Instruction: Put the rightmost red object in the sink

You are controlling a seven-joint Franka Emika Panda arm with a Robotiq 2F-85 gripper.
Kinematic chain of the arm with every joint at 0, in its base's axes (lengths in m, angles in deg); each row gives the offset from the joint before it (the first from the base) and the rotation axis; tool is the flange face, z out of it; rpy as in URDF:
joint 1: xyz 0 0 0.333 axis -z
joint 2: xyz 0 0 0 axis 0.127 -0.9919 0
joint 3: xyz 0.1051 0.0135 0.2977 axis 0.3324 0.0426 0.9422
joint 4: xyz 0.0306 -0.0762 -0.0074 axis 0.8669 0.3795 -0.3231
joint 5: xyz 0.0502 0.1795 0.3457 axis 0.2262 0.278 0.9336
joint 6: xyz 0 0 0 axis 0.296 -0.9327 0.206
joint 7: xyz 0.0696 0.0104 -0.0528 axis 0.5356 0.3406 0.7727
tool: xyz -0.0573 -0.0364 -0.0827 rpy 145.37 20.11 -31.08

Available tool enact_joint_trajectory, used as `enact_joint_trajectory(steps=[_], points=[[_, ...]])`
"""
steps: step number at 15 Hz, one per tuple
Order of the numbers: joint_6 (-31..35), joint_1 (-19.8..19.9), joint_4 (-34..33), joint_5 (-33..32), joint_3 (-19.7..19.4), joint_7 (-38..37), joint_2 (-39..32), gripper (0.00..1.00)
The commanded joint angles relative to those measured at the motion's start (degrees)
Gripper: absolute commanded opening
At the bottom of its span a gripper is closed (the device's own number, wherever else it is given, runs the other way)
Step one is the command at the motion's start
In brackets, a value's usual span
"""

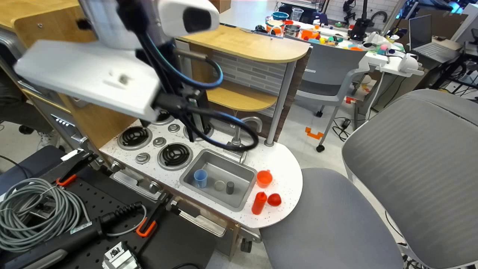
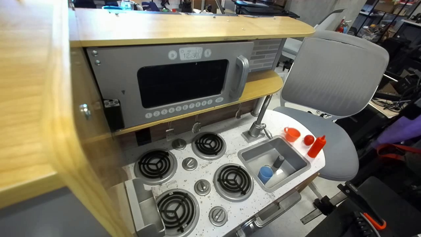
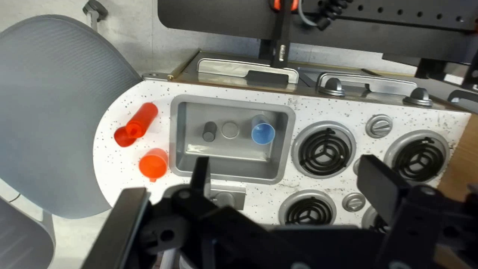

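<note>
Gripper released; red round piece outside the sink

Arm sits high at 10–11 o'clock in an exterior view, blurred, gripper pointing down above the countertop. In the wrist view the fingers are spread wide, grasping nothing; sink at 10 o'clock of the gap.

Task piece: the red round one, rightmost of the reds in an exterior view. It's on the countertop at 4 o'clock of the sink there, just beside the red bottle; can't tell if they touch.

Counts: reds, 3: round piece, bottle (upright), orange-red cup at the piece's 11 o'clock. In the sink, wrist view: 1 blue cup at 3 o'clock, 1 grey cylinder at 9. Sink, 1. Faucet, 1. Burners, 4. Countertop knobs, 4 in an exterior view.
</note>
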State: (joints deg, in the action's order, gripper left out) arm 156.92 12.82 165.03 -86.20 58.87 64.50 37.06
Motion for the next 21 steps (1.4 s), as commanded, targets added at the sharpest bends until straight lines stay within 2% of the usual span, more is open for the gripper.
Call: enact_joint_trajectory(steps=[1, 5, 9, 16, 21], points=[[7.41, 1.89, -1.54, 1.21, -3.45, 7.1, -10.04, 1.0], [13.55, 5.58, -4.49, 2.76, -4.57, 10.82, -19.36, 1.0], [18.39, 10.48, -9.4, 5.88, -3.48, 11.94, -27.88, 1.0], [15.98, 20.61, -22.87, 11.48, -0.4, 10.26, -39.12, 1.0], [17.22, 22.65, -32.19, 10.0, 0.0, 2.16, -45.55, 1.0]])
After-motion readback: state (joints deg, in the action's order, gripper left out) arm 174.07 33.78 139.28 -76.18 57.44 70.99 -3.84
